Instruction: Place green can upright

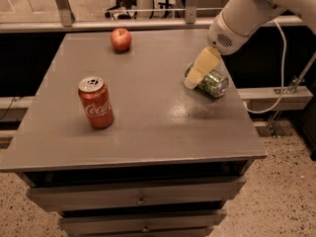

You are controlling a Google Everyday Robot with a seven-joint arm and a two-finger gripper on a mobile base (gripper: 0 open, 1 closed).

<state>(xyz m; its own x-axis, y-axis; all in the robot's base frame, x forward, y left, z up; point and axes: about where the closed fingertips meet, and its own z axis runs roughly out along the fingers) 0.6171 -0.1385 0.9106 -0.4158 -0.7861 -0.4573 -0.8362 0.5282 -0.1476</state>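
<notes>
Where the white arm [247,14] comes down from the upper right, the tool [193,80] hangs low over the right side of the tabletop [148,117], its pale yellowish tip pointing down and to the left. Tool state: cannot tell, since only one pale slab of it shows from this angle. The tip overlaps the left end of the green can [214,83] in the camera view. Contact or a small gap: cannot tell.

The green can lies on its side, not upright, near the right edge of the tabletop about midway back. Its long axis runs from back-left to front-right, and the silver end nearer the camera faces the right edge. Nothing visibly encloses the can.

A red Coca-Cola can [96,102] stands upright on the left half of the tabletop, well apart from the green can, with its silver top and pull tab showing. A red apple [121,39] sits near the back edge, left of centre, apart from both cans.

A pale cable [282,68] droops behind the arm past the right side of the tabletop. Below the tabletop are grey drawers [140,200] with small knobs. Speckled floor [276,191] shows at the lower right.
</notes>
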